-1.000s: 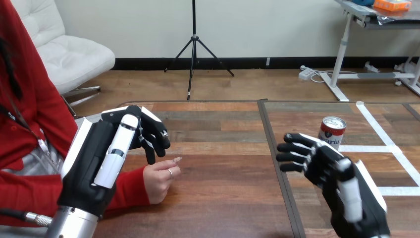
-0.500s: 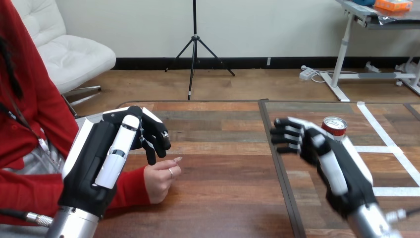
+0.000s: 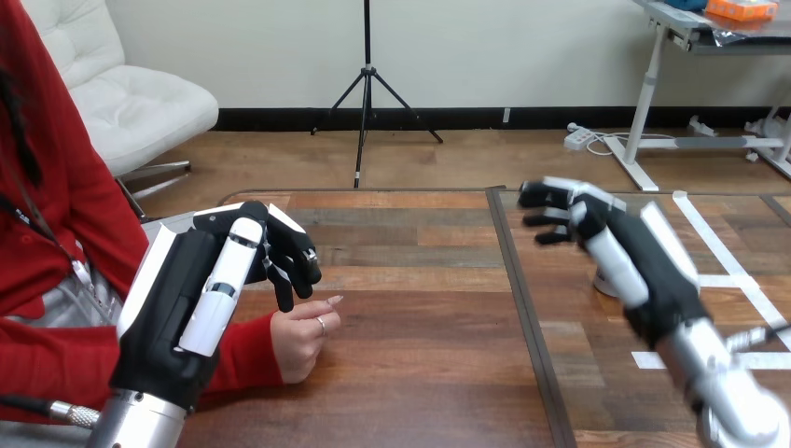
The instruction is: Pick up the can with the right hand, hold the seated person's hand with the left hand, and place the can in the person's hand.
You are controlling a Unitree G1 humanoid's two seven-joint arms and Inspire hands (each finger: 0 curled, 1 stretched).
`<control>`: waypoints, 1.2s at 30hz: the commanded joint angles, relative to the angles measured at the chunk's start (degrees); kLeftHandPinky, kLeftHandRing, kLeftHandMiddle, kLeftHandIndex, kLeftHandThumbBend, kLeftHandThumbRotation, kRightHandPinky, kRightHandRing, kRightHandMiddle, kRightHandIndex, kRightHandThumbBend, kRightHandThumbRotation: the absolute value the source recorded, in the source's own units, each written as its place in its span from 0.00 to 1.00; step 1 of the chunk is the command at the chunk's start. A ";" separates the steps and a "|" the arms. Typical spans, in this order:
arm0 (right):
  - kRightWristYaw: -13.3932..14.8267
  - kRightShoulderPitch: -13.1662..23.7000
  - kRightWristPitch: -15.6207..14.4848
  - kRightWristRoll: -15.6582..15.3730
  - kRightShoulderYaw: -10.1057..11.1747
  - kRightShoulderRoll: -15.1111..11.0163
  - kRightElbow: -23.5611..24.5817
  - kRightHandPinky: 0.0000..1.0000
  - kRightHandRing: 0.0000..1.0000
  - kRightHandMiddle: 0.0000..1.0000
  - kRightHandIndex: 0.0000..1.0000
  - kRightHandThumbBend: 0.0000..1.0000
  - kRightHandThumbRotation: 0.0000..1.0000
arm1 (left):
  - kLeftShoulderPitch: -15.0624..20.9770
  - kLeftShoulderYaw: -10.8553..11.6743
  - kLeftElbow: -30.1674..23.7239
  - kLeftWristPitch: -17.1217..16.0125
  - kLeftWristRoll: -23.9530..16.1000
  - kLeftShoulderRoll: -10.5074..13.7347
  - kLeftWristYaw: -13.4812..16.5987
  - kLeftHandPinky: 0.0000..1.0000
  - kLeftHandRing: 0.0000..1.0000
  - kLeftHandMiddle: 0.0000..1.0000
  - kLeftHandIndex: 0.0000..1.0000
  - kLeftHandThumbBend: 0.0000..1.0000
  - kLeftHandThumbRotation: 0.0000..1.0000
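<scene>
Spanning the lower view, the wooden table [image 3: 420, 373] carries everything. The left hand [image 3: 187, 299] hangs raised above the table's left part, fingers loosely bent downward, holding nothing, just over the person's hand [image 3: 298, 341], which rests on the wood with fingers curled; contact between them cannot be told. The right hand [image 3: 634, 261] is lifted over the table's right part, fingers spread and empty. The can [image 3: 606, 280] stands behind that hand, mostly hidden, a sliver of its lower part showing.
</scene>
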State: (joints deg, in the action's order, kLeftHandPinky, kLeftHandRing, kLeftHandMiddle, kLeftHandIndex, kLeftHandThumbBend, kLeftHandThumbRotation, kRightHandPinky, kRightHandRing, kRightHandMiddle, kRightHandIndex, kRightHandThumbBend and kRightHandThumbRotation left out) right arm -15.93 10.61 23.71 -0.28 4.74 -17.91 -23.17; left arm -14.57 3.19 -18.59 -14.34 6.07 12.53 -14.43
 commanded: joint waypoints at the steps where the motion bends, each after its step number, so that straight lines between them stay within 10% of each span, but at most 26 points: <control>1: 6.01 18.11 2.92 -4.67 1.70 -5.74 -12.35 0.71 0.77 0.79 0.78 0.89 1.00 | 4.27 0.27 -0.96 -1.53 -0.59 0.66 -0.24 0.22 0.33 0.38 0.36 0.00 1.00; 12: 8.70 25.42 3.10 -7.64 0.86 -8.86 -20.93 0.74 0.79 0.80 0.78 0.88 1.00 | 4.05 0.40 -0.74 -2.53 -0.78 0.93 -0.53 0.22 0.34 0.38 0.36 0.00 1.00; 16: 12.08 32.01 1.49 -13.10 -2.05 -12.59 -28.57 0.76 0.80 0.81 0.79 0.94 1.00 | 4.07 0.49 -0.21 -2.92 -0.60 0.94 -0.72 0.22 0.34 0.38 0.36 0.00 1.00; 36: 14.93 40.85 -4.94 -21.55 -6.84 -15.54 -38.88 0.64 0.78 0.84 0.84 0.99 0.92 | 4.40 0.56 -0.07 -2.33 -0.84 1.30 -1.34 0.23 0.34 0.39 0.36 0.00 1.00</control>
State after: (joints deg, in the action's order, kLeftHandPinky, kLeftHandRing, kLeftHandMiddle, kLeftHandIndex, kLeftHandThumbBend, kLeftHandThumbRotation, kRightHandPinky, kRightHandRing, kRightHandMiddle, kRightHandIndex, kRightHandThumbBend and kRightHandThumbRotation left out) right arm -4.36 39.16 20.67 -18.34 0.79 -30.54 -57.36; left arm -14.66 3.23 -18.35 -14.39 6.00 12.60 -15.29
